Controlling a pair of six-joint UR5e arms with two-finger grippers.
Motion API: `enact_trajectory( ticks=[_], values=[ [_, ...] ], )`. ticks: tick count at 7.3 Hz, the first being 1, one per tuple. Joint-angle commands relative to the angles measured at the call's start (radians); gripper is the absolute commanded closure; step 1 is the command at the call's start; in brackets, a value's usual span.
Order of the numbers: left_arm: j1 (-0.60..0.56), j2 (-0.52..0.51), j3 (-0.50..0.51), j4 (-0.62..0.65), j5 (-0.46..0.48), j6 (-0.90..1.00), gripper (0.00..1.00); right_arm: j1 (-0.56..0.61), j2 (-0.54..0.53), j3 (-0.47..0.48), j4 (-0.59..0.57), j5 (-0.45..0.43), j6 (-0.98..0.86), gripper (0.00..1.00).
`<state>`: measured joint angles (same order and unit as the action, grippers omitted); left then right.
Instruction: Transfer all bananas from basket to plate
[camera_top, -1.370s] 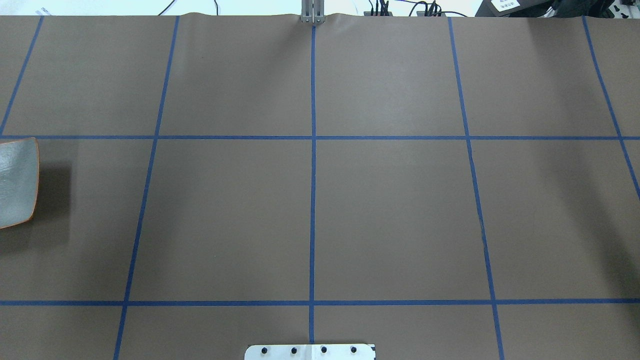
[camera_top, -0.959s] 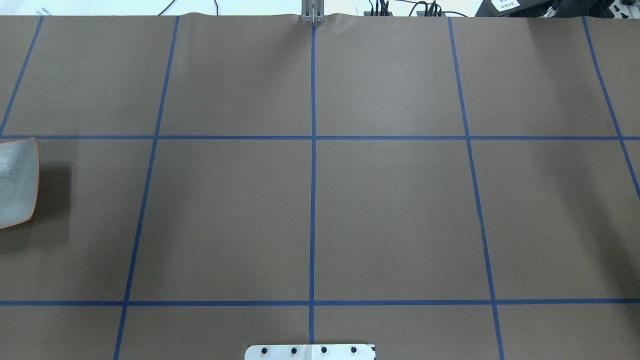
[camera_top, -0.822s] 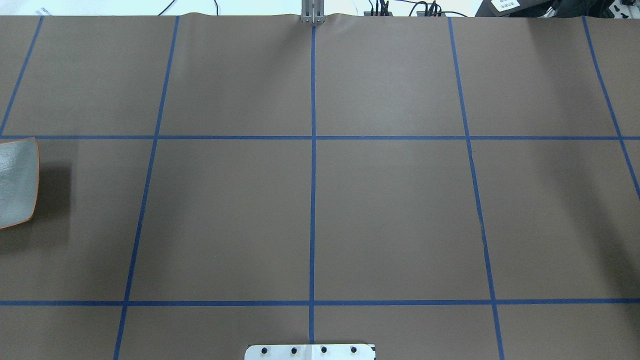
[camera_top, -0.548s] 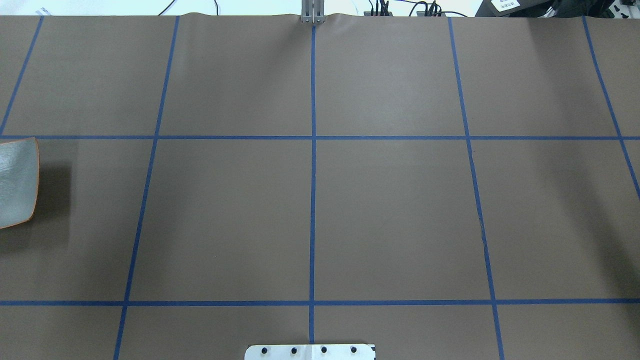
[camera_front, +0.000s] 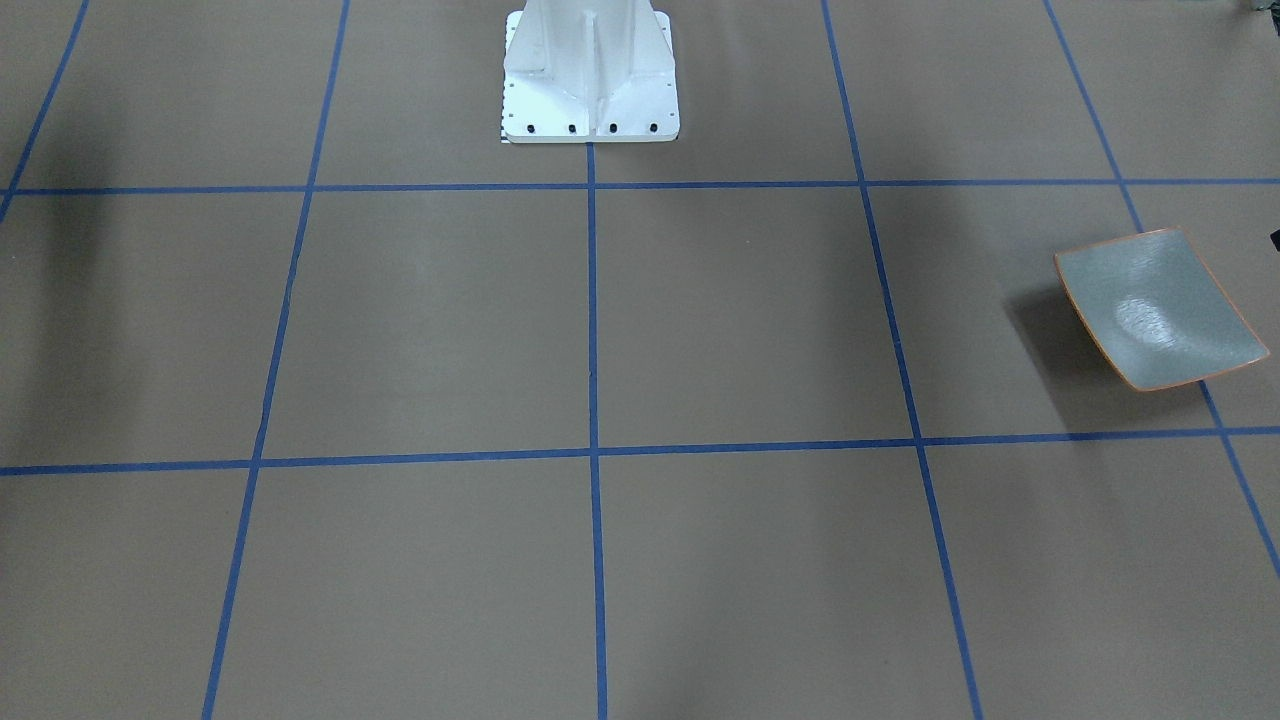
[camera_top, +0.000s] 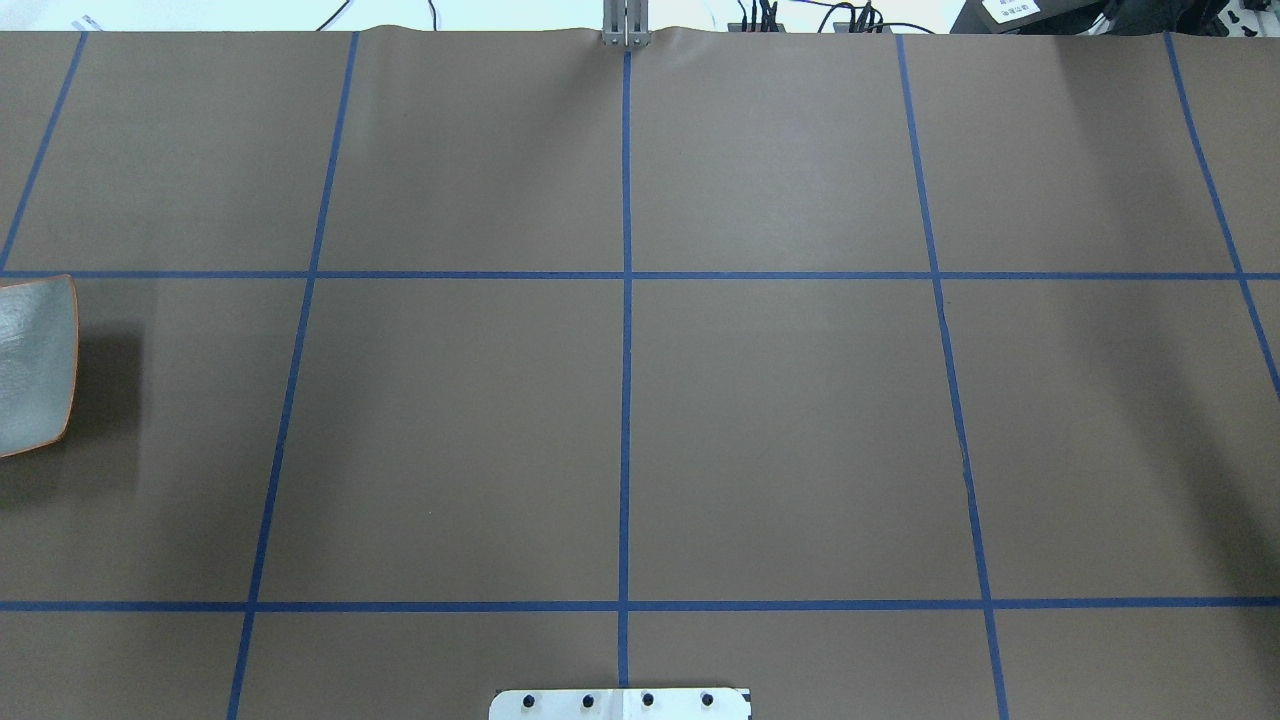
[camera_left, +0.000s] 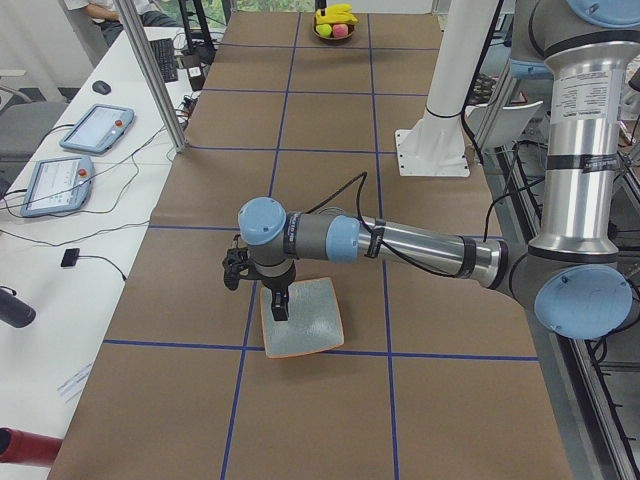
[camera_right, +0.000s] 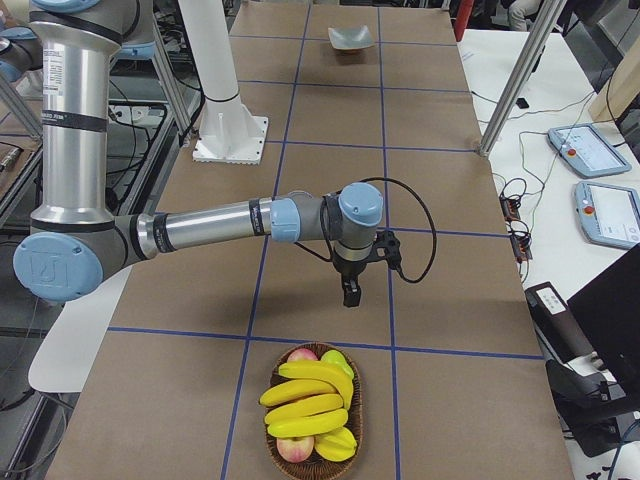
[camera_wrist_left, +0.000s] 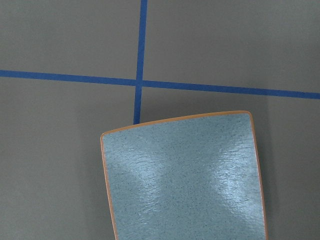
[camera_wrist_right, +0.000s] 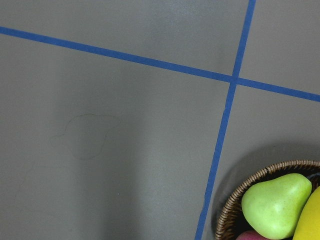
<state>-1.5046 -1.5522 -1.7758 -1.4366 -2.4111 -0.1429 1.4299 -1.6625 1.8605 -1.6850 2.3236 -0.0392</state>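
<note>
Several yellow bananas (camera_right: 305, 405) lie in a wicker basket (camera_right: 359, 415) at the table's end on my right. The basket's rim (camera_wrist_right: 240, 192) and a sliver of one banana (camera_wrist_right: 311, 220) show in the right wrist view's corner. At the opposite end the grey-green plate (camera_front: 1160, 305) (camera_top: 35, 365) (camera_wrist_left: 185, 175) with its orange rim sits empty. My left gripper (camera_left: 281, 312) hangs over the plate (camera_left: 305, 325); I cannot tell whether it is open or shut. My right gripper (camera_right: 351, 296) hangs above the table a little short of the basket, and I cannot tell its state either.
A green pear (camera_wrist_right: 277, 202) and red apples (camera_right: 297, 449) share the basket. The white robot pedestal (camera_front: 590, 80) stands at the table's middle edge. Beside the table are a metal post (camera_left: 155, 75) and a side desk with tablets (camera_left: 95, 130).
</note>
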Motion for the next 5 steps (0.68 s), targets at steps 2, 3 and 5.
enact_trajectory(
  ticks=[2, 3, 5],
  values=[
    [0.003, -0.002, -0.011, -0.004, -0.003, 0.005, 0.01, -0.003, 0.0, -0.004, 0.001, 0.005, 0.123, 0.0],
    [0.009, 0.0, -0.008, -0.019, -0.002, 0.003, 0.01, -0.003, 0.001, -0.003, 0.001, 0.007, 0.125, 0.0],
    [0.014, 0.0, -0.008, -0.021, -0.002, 0.0, 0.01, -0.003, 0.012, -0.01, 0.001, 0.01, 0.124, 0.0]
  ],
)
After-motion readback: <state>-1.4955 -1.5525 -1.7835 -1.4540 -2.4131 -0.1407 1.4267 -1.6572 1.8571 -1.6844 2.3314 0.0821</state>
